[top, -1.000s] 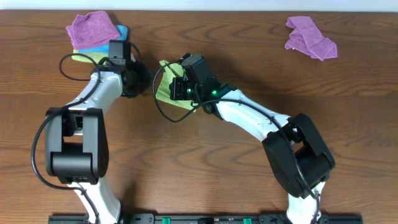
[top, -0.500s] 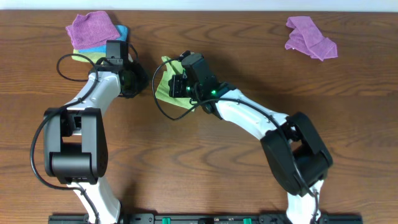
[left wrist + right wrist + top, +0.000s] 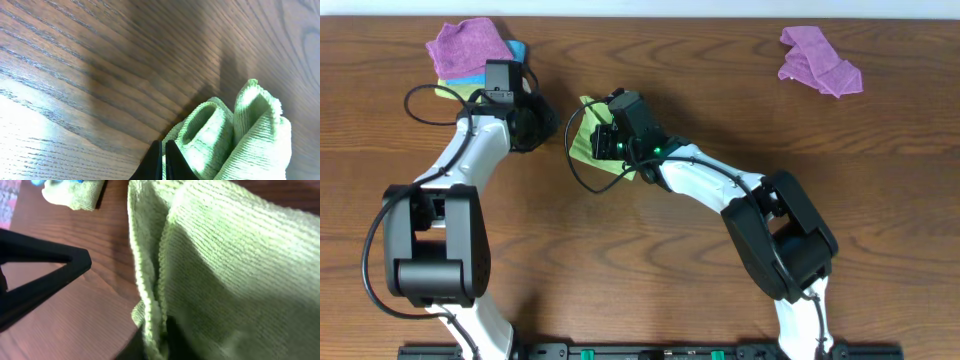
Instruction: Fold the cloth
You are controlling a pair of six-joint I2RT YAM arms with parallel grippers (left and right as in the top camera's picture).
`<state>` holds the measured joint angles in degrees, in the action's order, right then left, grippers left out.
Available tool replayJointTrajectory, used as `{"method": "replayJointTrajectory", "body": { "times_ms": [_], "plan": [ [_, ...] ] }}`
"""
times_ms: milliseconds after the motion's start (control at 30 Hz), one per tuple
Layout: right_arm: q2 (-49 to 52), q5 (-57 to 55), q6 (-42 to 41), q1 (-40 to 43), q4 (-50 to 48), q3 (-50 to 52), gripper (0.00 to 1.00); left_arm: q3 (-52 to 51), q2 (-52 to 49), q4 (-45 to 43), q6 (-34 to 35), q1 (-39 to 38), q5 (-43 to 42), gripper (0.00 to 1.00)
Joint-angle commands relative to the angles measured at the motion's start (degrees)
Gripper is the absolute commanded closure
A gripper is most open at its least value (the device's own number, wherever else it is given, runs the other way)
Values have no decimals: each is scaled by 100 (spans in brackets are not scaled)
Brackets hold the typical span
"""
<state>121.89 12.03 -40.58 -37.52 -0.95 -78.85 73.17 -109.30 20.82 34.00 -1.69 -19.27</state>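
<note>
A light green cloth (image 3: pixel 583 140) lies bunched in folds on the wooden table, left of centre. My right gripper (image 3: pixel 603 143) sits over its right side. In the right wrist view it (image 3: pixel 162 335) is starting to open at a doubled edge of the cloth (image 3: pixel 235 255). My left gripper (image 3: pixel 550 128) is shut and empty just left of the cloth. In the left wrist view its closed tips (image 3: pixel 163 160) point at the cloth's rolled edge (image 3: pixel 240 135). In the right wrist view it shows as a black wedge (image 3: pixel 87 261), a small gap from the cloth.
A stack of folded cloths sits at the back left: purple (image 3: pixel 470 45) on blue (image 3: pixel 515 50) on yellow-green (image 3: pixel 450 92). A crumpled purple cloth (image 3: pixel 820 62) lies at the back right. The right arm's cable loops beside the green cloth.
My left gripper has barely moved. My right gripper has barely moved but has begun to open.
</note>
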Motion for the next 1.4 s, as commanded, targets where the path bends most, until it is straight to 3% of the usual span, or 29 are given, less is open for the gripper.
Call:
{"method": "replayJointTrajectory", "body": {
  "times_ms": [0,100,167,333,700,900,1367],
  "plan": [
    [17,92,-7,-44,-13,-142,72,57,90,33,-127,28,37,94],
    [17,203,-7,-44,-17,-142,51,57,92,33,-127,28,37,94],
    [17,328,-7,-44,-22,-146,42,57,98,31,-127,28,39,94],
    [17,645,20,2,-44,-225,1,57,101,28,-127,28,39,94],
    [17,1401,35,146,-24,-492,1,57,105,13,-125,33,39,93],
    [17,1255,39,83,50,-492,1,57,140,17,-122,155,37,92],
    [483,1093,-96,-109,-216,-494,1,57,407,37,-151,581,39,76]
  ]
}}
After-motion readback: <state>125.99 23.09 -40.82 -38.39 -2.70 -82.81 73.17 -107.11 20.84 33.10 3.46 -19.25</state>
